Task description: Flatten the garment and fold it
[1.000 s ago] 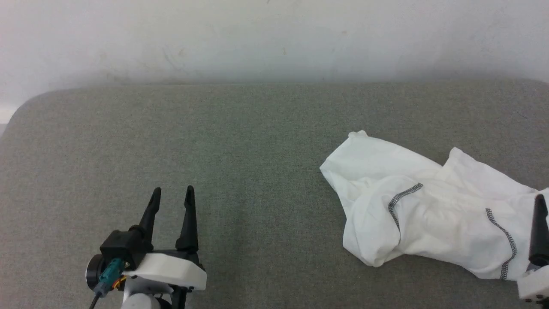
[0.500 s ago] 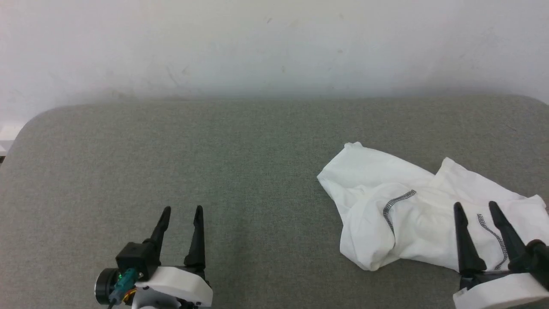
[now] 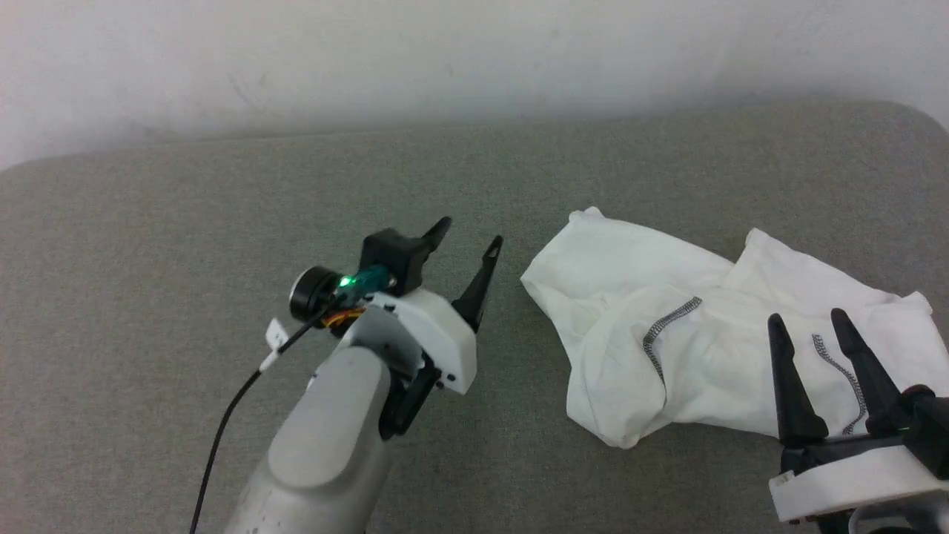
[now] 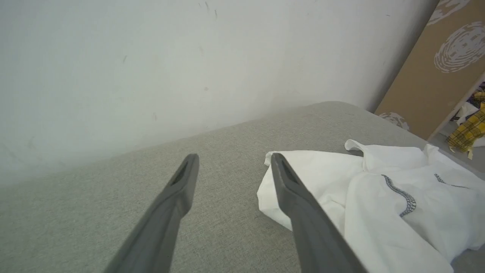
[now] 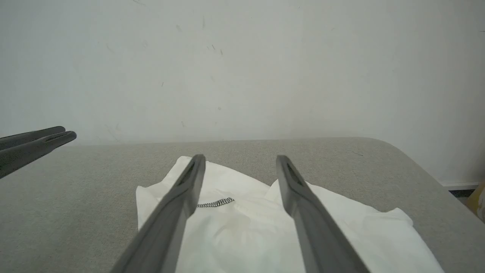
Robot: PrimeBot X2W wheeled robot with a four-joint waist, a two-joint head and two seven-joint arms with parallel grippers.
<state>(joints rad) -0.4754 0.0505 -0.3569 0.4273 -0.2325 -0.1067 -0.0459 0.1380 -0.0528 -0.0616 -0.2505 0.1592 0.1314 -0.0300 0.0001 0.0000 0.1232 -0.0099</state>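
the white garment (image 3: 712, 348), thin and crumpled, lies on the right half of a grey fabric-covered counter (image 3: 185, 245), doubled over itself with dark overlock stitching showing along two hems. the left gripper (image 3: 471, 231), fingers parted and holding nothing, hangs over bare counter just beside the garment's left edge, angled toward it. the right gripper (image 3: 807, 317), likewise spread and empty, is poised at the garment's near right part. the task looks barely begun, with the cloth not yet flattened. to do this step well, each gripper would probably best pinch a single layer at an outer hem or corner, well apart from the other, rather than a bunched fold. the two ends could then be drawn apart low over the counter, so the fabric spreads without sliding off the nearby right edge.
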